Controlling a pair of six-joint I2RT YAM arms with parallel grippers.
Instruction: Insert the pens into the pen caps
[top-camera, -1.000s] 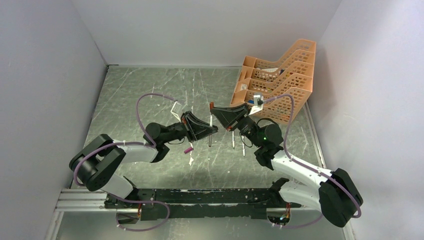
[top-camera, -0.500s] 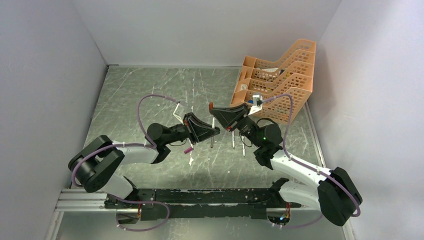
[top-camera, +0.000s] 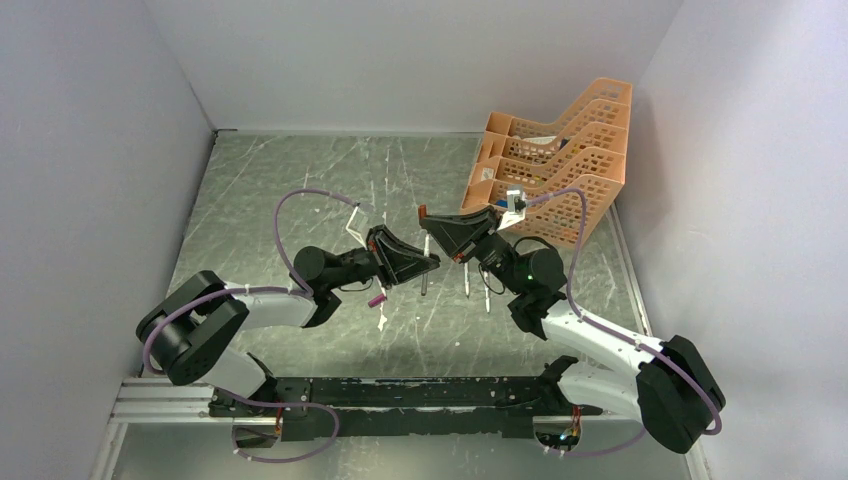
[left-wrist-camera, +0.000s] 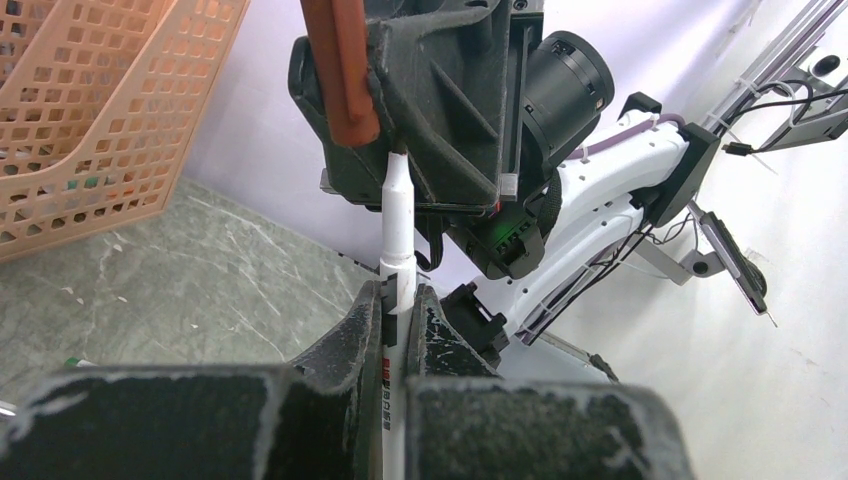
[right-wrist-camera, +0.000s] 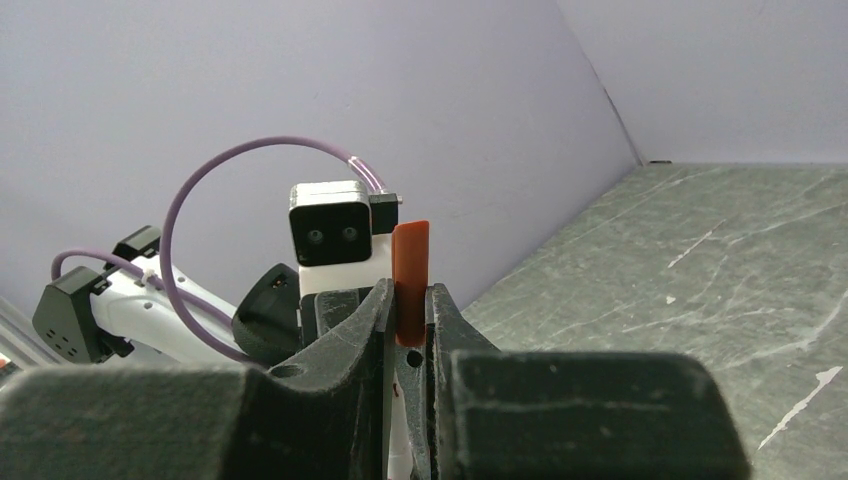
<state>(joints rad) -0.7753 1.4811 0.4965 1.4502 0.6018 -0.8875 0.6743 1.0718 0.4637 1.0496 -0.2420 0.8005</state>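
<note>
We look down on a grey-green stone-patterned table (top-camera: 300, 190), scuffed all over with pale scratches and closed in by plain lilac-white walls (top-camera: 90, 150) on three sides. An orange mesh tray (top-camera: 590, 130) of stepped tiers stands at the far right corner, against the right wall. A black rail (top-camera: 400, 392) runs along the near edge where both arms are bolted, and purple cables (top-camera: 300, 195) loop above the arms.

The two grippers meet over the middle of the table. The left gripper (left-wrist-camera: 400, 312) is clamped on a pen (left-wrist-camera: 398, 225), its white tip pointing at the other gripper. The right gripper (right-wrist-camera: 408, 300) is pinched on the red-brown cap (right-wrist-camera: 411, 285), which sticks out past its fingers. In the left wrist view the pen's tip stands just beside the cap's open end, not inside it; whether it touches the black finger behind it we cannot tell.

On the table, near the right arm, lie a loose pen (top-camera: 467, 281) and a second loose pen (top-camera: 487, 298), roughly parallel and apart. A magenta cap (top-camera: 377, 299) lies on the surface near the left gripper, on the side towards the bases.
</note>
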